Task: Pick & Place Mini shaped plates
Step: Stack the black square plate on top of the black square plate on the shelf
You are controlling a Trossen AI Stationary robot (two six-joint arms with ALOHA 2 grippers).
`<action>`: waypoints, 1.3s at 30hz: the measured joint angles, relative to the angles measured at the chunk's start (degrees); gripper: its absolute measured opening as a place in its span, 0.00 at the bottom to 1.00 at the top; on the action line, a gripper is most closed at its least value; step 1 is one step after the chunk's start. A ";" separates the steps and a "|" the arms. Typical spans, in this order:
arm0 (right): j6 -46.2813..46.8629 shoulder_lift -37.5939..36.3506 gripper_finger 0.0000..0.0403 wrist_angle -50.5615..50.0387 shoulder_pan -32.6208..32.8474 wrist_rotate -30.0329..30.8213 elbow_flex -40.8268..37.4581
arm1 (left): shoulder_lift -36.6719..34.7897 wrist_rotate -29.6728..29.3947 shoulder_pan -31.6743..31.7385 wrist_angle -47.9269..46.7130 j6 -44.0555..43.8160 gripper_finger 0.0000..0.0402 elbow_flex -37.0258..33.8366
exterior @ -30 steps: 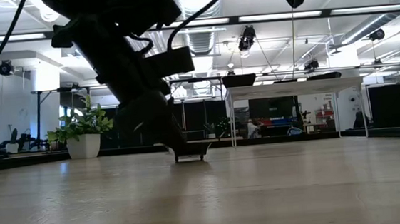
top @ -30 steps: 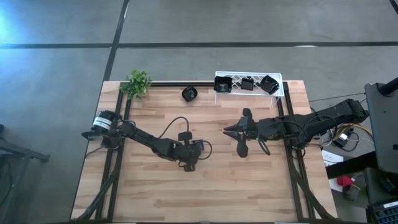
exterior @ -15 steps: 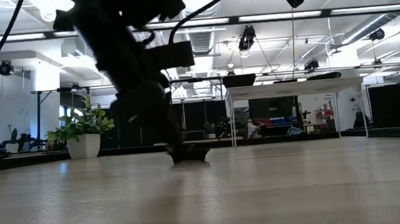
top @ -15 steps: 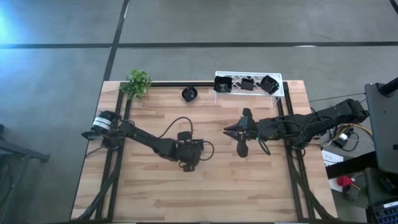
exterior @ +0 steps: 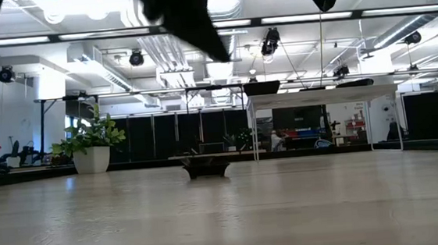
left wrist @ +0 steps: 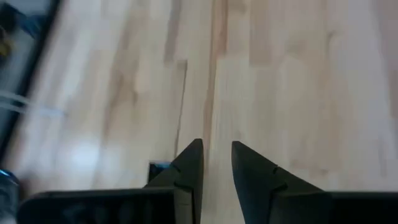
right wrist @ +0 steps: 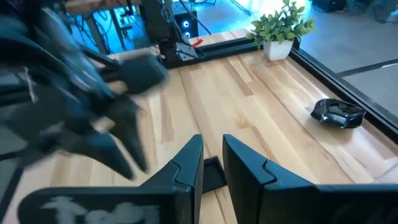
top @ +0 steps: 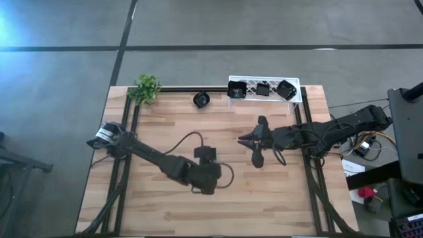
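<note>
While the left gripper (left wrist: 216,146) is hanging over a mini plate near mid-table, fingers slightly apart and holding nothing, another mini plate (top: 201,100) is sitting loose at the table's (top: 158,211) far edge, just beside the white rack (top: 264,80) holding three more plates (top: 263,89). The right gripper (right wrist: 212,140) is waiting nearby, narrowly parted, empty. I'm thinking the danger is a shallow rim slipping from such thin fingers, or the two arms crowding each other while reaching.
</note>
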 joint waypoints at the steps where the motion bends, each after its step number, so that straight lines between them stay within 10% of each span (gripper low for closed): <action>1: -0.24 0.00 0.14 0.00 0.00 0.01 -0.30 | 0.00 -1.39 -0.75 -0.62 0.41 0.19 1.36; 16: 0.00 0.02 0.14 2.26 0.04 -6.14 -10.75 | -0.02 -15.93 -8.90 -8.53 -0.23 0.19 10.96; 28: -6.77 5.25 0.14 27.23 0.02 -8.63 -24.44 | -4.83 -21.83 -9.66 -15.04 -8.47 0.19 10.63; 39: -14.30 22.32 0.22 30.85 -0.03 -8.41 -15.79 | -6.40 -22.34 -9.71 -13.98 -8.70 0.19 10.57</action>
